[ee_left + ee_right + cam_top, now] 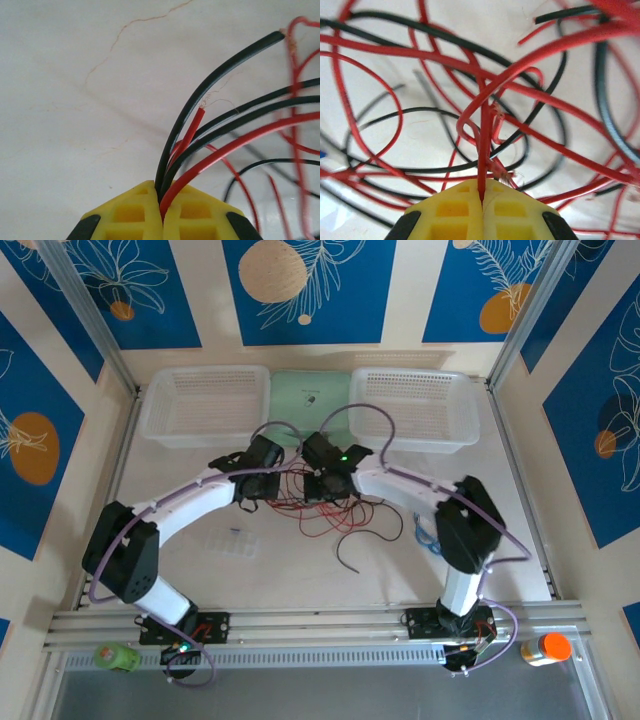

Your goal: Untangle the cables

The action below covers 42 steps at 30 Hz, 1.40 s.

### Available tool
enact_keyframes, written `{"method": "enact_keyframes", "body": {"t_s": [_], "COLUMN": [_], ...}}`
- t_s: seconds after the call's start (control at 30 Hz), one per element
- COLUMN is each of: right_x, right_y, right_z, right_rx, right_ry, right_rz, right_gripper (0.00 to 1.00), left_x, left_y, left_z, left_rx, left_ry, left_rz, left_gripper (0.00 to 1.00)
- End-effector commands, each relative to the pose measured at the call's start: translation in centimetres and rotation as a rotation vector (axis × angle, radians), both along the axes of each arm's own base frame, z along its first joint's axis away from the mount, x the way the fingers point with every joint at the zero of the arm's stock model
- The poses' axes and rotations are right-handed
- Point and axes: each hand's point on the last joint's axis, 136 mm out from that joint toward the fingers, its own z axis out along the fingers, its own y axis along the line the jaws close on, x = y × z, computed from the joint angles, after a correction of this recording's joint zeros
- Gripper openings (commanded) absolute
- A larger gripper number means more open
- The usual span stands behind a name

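Observation:
The cables lie as a loose tangle of thin red and black strands at the table's middle, between my two grippers. My left gripper sits at the tangle's left edge. In the left wrist view its yellow fingers are shut on a bundle of red and black cables that fan out to the right. My right gripper hangs over the tangle's top. In the right wrist view it is shut on one red cable that rises straight from the jaws, with red and black loops crossing behind it.
Two white baskets stand at the back with a green board between them. A small clear box lies front left of the tangle. A light blue coiled cable lies by the right arm. Bottles stand by the front rail.

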Motion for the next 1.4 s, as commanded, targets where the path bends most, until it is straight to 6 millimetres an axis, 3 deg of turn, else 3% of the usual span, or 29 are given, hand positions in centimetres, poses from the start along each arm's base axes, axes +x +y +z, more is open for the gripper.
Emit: {"method": "enact_keyframes", "body": {"t_s": [0.0,0.23,0.4,0.5,0.67,0.77,0.87,0.97,1.13,1.3,1.37], "right_x": [-0.5,-1.4,-1.9,-2.4,-3.6,-4.5,-5.0,-5.1,-4.8,-4.5,-4.4], "right_y": [-4.3,-9.2,-11.7,-12.7,-14.1,-14.8,-14.3,-13.3,-12.9,-12.8,-11.7], "right_z": [3.4,7.3,7.2,5.5,0.7,-2.4,-4.9,-6.0,-4.9,-1.5,-0.1], "right_rx": [-0.018,0.242,0.306,0.257,0.164,0.106,0.102,0.093,-0.002,-0.109,-0.119], "right_ry": [-0.055,-0.094,-0.091,-0.054,0.045,0.113,0.167,0.192,0.164,0.069,0.025], "right_rz": [-0.063,-0.19,-0.259,-0.285,-0.355,-0.383,-0.38,-0.365,-0.305,-0.194,-0.127], "right_gripper": [0.0,0.01,0.03,0.03,0.05,0.12,0.22,0.34,0.5,0.64,0.68], "left_x": [-0.3,0.6,1.2,1.5,1.9,2.0,2.0,2.1,2.0,1.2,0.6], "left_y": [3.1,4.0,3.9,3.9,4.9,5.1,4.6,3.8,3.0,1.2,0.2], "left_z": [-2.1,-2.1,-1.8,-1.9,-2.1,-1.9,-1.8,-1.2,0.9,4.2,5.3], "left_rx": [0.105,0.125,0.123,0.129,0.157,0.155,0.125,0.089,0.05,0.007,0.002], "left_ry": [0.05,0.043,0.034,0.036,0.044,0.044,0.043,0.035,0.006,-0.031,-0.044], "left_rz": [0.049,0.06,0.059,0.062,0.093,0.103,0.084,0.056,0.023,-0.052,-0.087], "left_gripper": [0.0,0.01,0.01,0.02,0.16,0.34,0.46,0.53,0.63,0.75,0.79]}}
